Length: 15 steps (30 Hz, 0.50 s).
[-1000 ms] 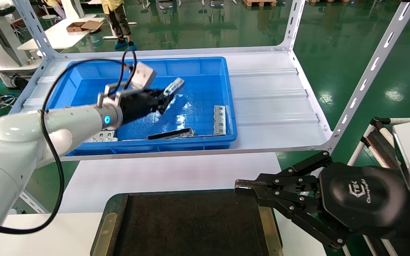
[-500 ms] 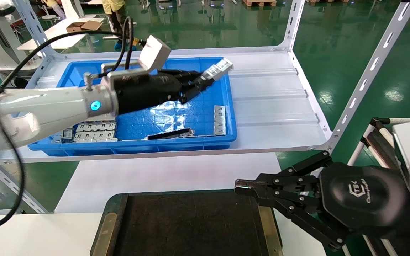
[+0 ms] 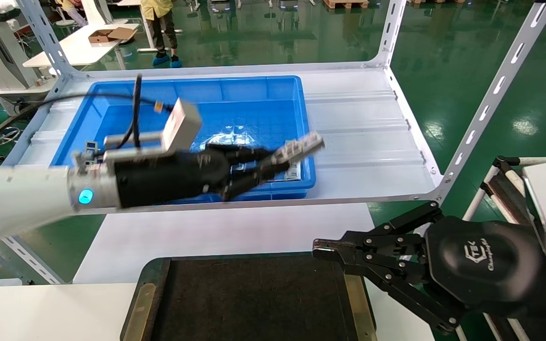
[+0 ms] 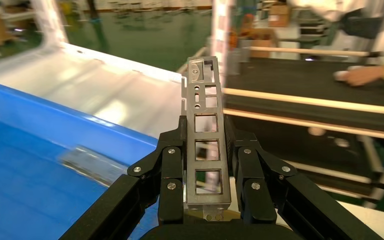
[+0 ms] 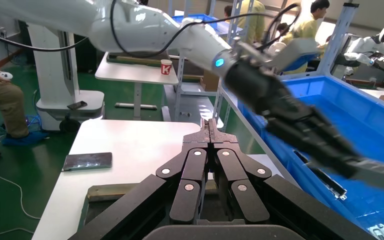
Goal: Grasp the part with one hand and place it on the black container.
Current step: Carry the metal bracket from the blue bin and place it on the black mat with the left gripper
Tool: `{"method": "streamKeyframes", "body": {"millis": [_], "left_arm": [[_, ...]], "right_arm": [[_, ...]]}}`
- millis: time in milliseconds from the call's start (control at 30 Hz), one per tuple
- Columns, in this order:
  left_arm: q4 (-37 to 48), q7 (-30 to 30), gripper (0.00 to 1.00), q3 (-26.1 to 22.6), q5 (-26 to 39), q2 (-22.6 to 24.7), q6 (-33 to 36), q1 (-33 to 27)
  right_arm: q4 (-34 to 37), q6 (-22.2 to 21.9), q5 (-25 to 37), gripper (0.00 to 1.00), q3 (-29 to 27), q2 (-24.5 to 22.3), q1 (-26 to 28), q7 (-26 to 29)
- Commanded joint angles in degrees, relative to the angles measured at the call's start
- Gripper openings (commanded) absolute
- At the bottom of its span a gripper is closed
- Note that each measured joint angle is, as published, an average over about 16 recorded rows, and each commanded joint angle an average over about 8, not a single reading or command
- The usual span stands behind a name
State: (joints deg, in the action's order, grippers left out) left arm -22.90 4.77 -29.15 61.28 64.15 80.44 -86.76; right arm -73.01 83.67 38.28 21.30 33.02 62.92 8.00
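Note:
My left gripper (image 3: pixel 266 166) is shut on the part (image 3: pixel 300 146), a slim silver-grey bar with rectangular cut-outs. It holds the part in the air above the front right corner of the blue bin (image 3: pixel 254 94). In the left wrist view the part (image 4: pixel 206 145) stands between the fingers (image 4: pixel 171 172). The black container (image 3: pixel 254 303), a flat black tray with a dark green rim, lies at the front of the white table, below and nearer than the part. My right gripper (image 3: pixel 320 248) is shut and empty, parked over the tray's right edge; it also shows in the right wrist view (image 5: pixel 209 125).
The blue bin sits on a white metal shelf (image 3: pixel 363 137) with slotted uprights (image 3: pixel 491 99). Grey pieces (image 3: pixel 90 148) and another bar (image 3: pixel 294 171) lie in the bin. A phone (image 5: pixel 87 161) lies on the white table (image 3: pixel 197 237).
My left gripper has lifted the part out of the bin, swung it right, then brought it toward me, over the bin's front right corner. The right arm has not moved.

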Motion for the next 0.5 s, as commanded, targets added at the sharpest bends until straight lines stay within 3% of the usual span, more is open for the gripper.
{"method": "streamKeyframes", "body": {"millis": [33, 267, 500], "left_arm": [[-2.4, -0.9, 0.00, 0.3, -0.8, -1.4, 2.1, 2.1], [-14.7, -6.5, 0.00, 0.0, -3.5, -4.4, 5.7, 13.7], [-24.3, -12.7, 0.00, -0.8, -3.1, -5.6, -2.1, 25.2]], "right_arm": [[0.0, 0.0, 0.0, 0.00, 0.0, 0.0, 0.0, 0.0], [0.0, 0.0, 0.0, 0.00, 0.0, 0.0, 0.0, 0.0], [0.0, 0.0, 0.0, 0.00, 0.0, 0.0, 0.0, 0.0]]}}
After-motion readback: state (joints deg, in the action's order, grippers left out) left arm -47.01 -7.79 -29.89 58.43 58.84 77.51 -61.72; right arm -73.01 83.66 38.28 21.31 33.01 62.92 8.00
